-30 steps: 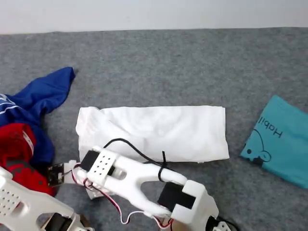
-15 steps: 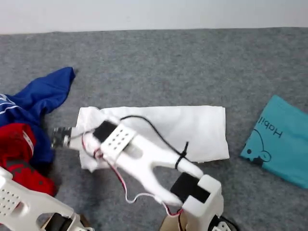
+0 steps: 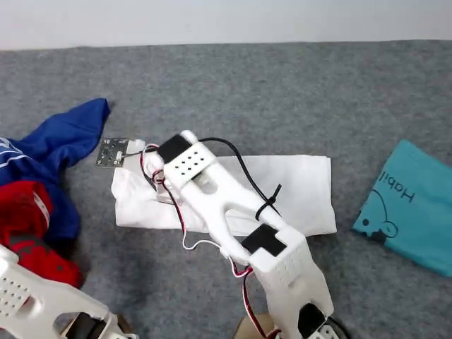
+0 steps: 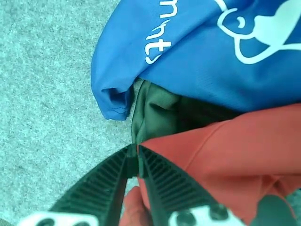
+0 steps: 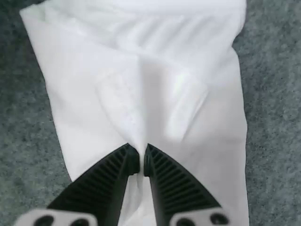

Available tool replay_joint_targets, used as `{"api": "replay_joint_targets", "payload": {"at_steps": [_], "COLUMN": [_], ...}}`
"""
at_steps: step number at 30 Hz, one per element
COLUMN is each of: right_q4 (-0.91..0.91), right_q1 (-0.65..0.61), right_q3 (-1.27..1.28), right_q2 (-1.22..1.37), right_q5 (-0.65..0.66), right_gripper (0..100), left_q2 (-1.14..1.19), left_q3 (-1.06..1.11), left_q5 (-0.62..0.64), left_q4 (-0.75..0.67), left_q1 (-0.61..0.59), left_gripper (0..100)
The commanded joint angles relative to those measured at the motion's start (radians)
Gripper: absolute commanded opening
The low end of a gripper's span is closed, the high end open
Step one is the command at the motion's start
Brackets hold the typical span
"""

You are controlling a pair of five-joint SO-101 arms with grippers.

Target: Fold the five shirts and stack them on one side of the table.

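My right gripper, pinching a fold of the white shirt that lies under it, has carried the near corner to about the middle of the shirt, so one fold is almost made. My left gripper holds nothing, shut above the shirts.

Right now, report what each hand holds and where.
Right hand pinches the white shirt at a raised fold; left hand holds nothing, shut above the shirts.

A grey felt-like table lies beneath both pairs of jaws and spreads beyond them; a plain white wall borders its far edge.
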Motion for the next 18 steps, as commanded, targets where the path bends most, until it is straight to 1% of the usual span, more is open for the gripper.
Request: {"api": "replay_joint_targets", "payload": {"at_steps": [1,6,8,10,13,14,18], "right_q4": [0.015,0.015,0.015,0.013,0.007,0.007,0.008], "right_q1": [0.025,0.033,0.033,0.048,0.09,0.102,0.137], "right_q3": [-0.058,-0.06,-0.06,-0.06,-0.061,-0.061,-0.061], "right_q2": [-0.007,-0.012,-0.008,-0.005,-0.005,-0.004,-0.008], "right_q5": [0.005,0.003,-0.002,-0.057,-0.178,-0.193,-0.184], "right_gripper": [1.3,1.8,5.2,11.9,20.3,21.4,21.3], "left_q2": [-0.048,-0.054,-0.055,-0.055,-0.055,-0.055,-0.055], "left_q3": [-0.008,-0.008,-0.008,-0.01,-0.01,-0.01,-0.01], "left_q5": [-0.009,-0.009,-0.009,-0.009,-0.008,-0.008,-0.008], "left_q4": [-0.023,-0.023,-0.021,-0.018,-0.017,-0.015,-0.009], "left_q1": [0.005,0.006,0.009,0.012,0.012,0.012,0.017], "left_gripper": [1,1,1,1,1,1,1]}}
